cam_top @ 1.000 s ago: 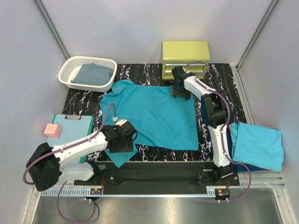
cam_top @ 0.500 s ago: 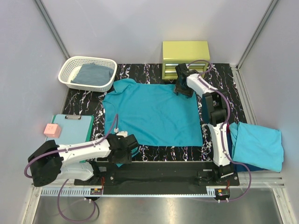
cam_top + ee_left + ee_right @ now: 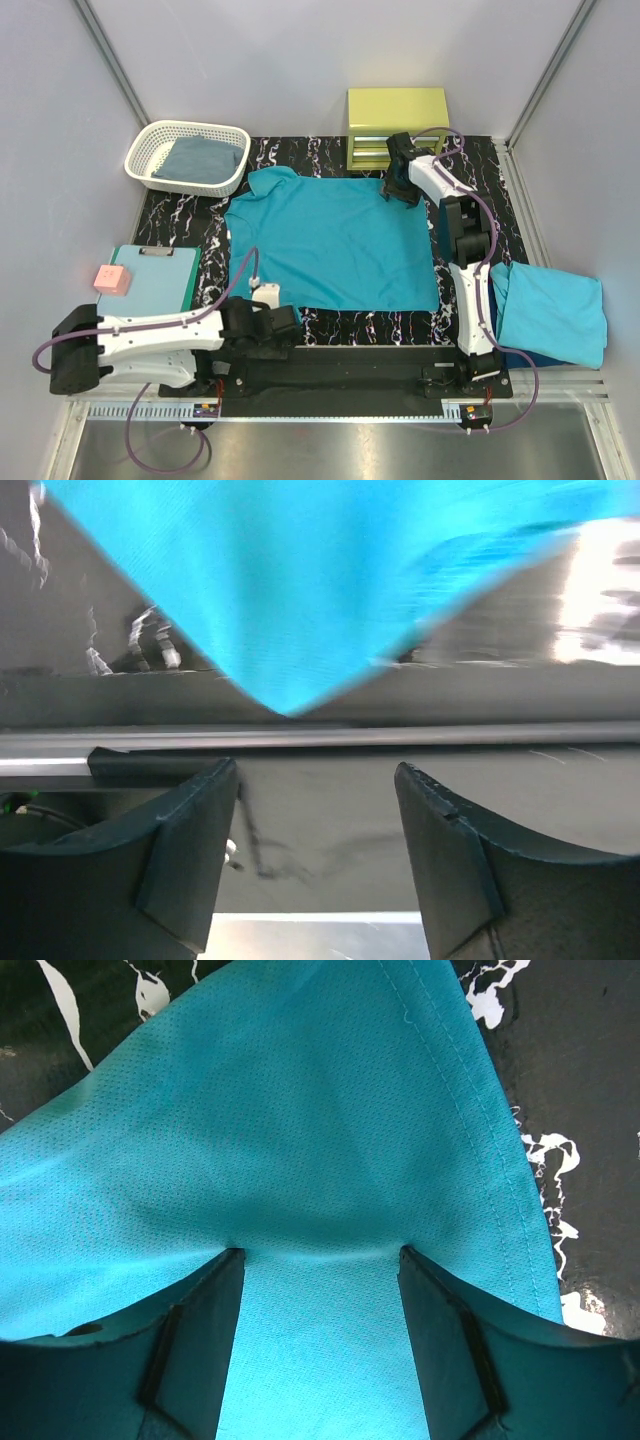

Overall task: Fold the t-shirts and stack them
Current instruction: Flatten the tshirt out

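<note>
The teal t-shirt (image 3: 330,240) lies spread flat on the black marbled mat (image 3: 470,160). My left gripper (image 3: 283,322) is low at the table's near edge, just off the shirt's near left corner. In the left wrist view the left gripper (image 3: 315,820) is open and empty, with the shirt's corner (image 3: 290,600) ahead of the fingers (image 3: 190,850). My right gripper (image 3: 400,182) sits on the shirt's far right corner. Seen from the right wrist, the right gripper (image 3: 320,1255) is open, fingertips (image 3: 215,1300) pressing on the teal cloth (image 3: 300,1110) that lies flat between them.
A white basket (image 3: 160,135) at the far left holds a grey-blue cloth (image 3: 200,158). A yellow-green drawer box (image 3: 397,125) stands at the back. A mint clipboard (image 3: 160,290) with a pink cube (image 3: 111,279) lies left. A folded lighter turquoise shirt (image 3: 550,312) rests at the right.
My left gripper drew back toward the near edge and off the shirt's near left corner. The right gripper shifted right and farther back, and the shirt now lies flatter.
</note>
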You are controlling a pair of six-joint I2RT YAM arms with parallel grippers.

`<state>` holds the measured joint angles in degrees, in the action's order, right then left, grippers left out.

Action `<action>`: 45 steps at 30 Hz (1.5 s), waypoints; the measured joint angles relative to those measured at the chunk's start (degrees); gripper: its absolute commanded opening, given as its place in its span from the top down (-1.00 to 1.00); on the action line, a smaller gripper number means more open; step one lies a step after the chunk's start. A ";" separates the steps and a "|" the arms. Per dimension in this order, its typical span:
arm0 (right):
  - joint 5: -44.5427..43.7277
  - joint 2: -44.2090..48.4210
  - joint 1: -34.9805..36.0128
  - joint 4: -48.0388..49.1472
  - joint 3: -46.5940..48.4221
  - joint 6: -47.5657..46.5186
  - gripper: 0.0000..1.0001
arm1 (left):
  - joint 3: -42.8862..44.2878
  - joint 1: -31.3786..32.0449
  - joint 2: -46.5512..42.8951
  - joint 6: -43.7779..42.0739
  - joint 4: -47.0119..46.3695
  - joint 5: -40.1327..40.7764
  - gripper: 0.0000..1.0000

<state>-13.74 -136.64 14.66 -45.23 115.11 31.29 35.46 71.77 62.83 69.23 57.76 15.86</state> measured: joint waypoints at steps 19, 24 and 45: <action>0.52 0.85 -0.07 1.46 -1.57 -0.46 -0.40 | 6.43 -8.33 10.29 -6.69 -8.04 9.27 -0.40; 0.90 0.85 -0.15 1.46 -1.57 -0.48 -0.40 | 5.20 -12.13 10.73 -9.55 -10.23 8.83 -0.40; 1.42 0.70 -0.57 1.20 -1.11 -0.42 -0.38 | -1.70 -7.67 8.90 -8.72 -20.17 3.23 -0.32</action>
<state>-12.32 -135.94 14.09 -44.03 113.99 30.87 33.76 64.10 71.72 60.51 37.58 19.09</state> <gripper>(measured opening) 0.691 0.663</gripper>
